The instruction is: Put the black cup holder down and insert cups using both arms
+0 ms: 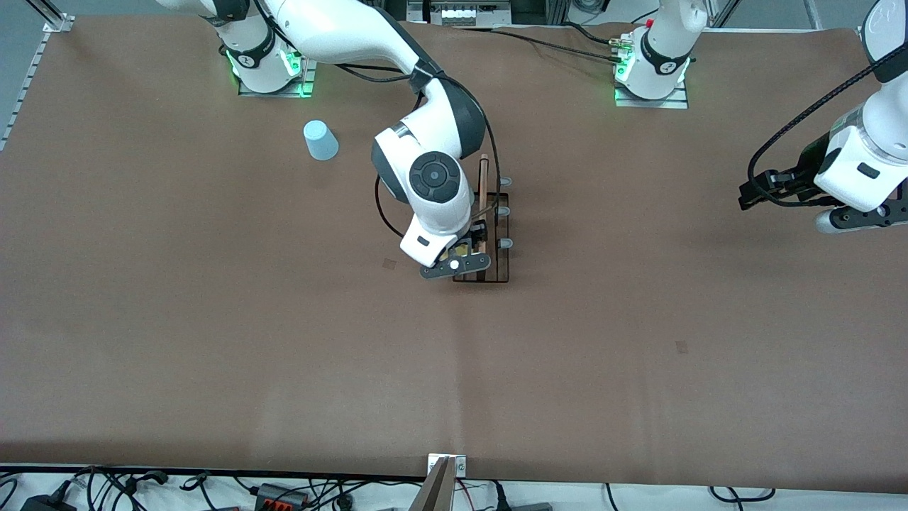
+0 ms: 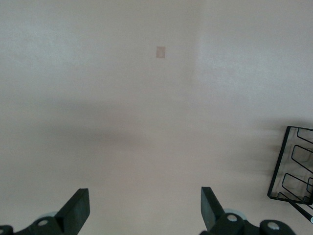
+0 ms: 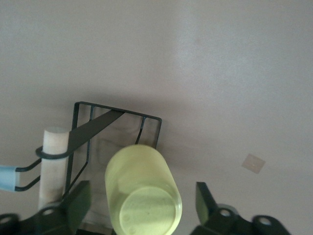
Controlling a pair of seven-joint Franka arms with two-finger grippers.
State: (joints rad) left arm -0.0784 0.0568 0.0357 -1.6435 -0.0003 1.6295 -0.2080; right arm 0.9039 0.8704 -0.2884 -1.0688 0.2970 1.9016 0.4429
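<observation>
Right gripper [image 3: 142, 203] hangs over the black cup holder [image 1: 489, 234] at the middle of the table [image 1: 213, 341], fingers [image 3: 78, 203] spread apart, with the yellow cup [image 3: 144, 188] between them, bottom up. Clear gaps show on both sides of the cup, so the pads do not seem to touch it; it looks seated on a prong of the rack, though the prong itself is hidden under it.

Judged from this, the step in hand is the release of the yellow cup onto the holder. Next the gripper would need to lift straight up, clear of the cup and of the wooden rod handle [image 3: 54, 161] just beside one finger, before going anywhere sideways.

Left gripper [image 2: 144, 210] waits over bare table toward its own arm's end, fingers wide apart and holding nothing; a corner of the rack shows at the edge of its wrist view.

A light blue cup [image 1: 320, 140] stands upside down on the table toward the right arm's base, well apart from the holder, with open table between. Three grey-tipped prongs [image 1: 504, 211] stick out free on the holder's side toward the left arm. No green cup is in view.
</observation>
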